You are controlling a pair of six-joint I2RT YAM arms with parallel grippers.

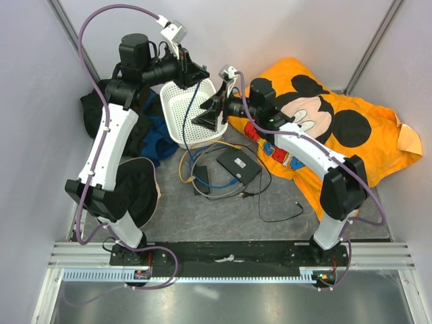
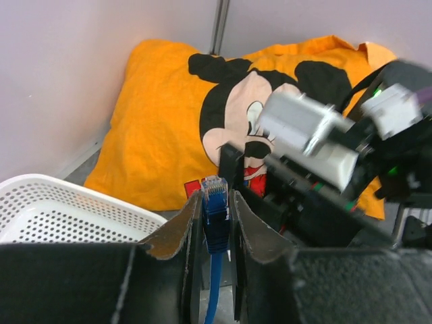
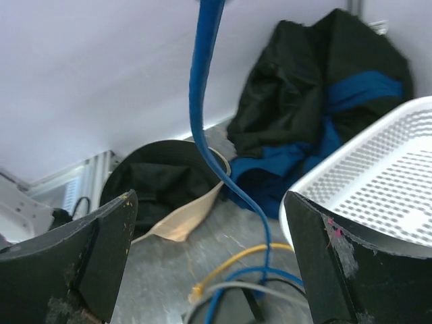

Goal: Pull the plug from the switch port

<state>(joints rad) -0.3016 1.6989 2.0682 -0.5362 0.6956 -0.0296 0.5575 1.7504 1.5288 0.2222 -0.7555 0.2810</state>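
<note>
The switch [image 1: 238, 166] is a flat black box with a small white label, lying on the grey table; its port edge does not show clearly. My left gripper [image 1: 195, 72] is raised above the white basket, shut on the blue plug [image 2: 215, 194], whose clear tip sticks up between the fingers [image 2: 177, 229]. The blue cable [image 1: 191, 118] hangs from it down to the cable tangle by the switch. My right gripper [image 1: 210, 116] is open and empty; in the right wrist view the blue cable [image 3: 202, 94] hangs in front of the right gripper [image 3: 209, 200], apart from both fingers.
A white perforated basket [image 1: 182, 111] stands behind the switch. A yellow cable [image 1: 182, 162], grey and black cables and a small black power brick [image 1: 202, 182] lie left of it. An orange Mickey pillow [image 1: 337, 128] lies right; dark clothes [image 1: 142, 131] and a black hat [image 1: 135, 192] left.
</note>
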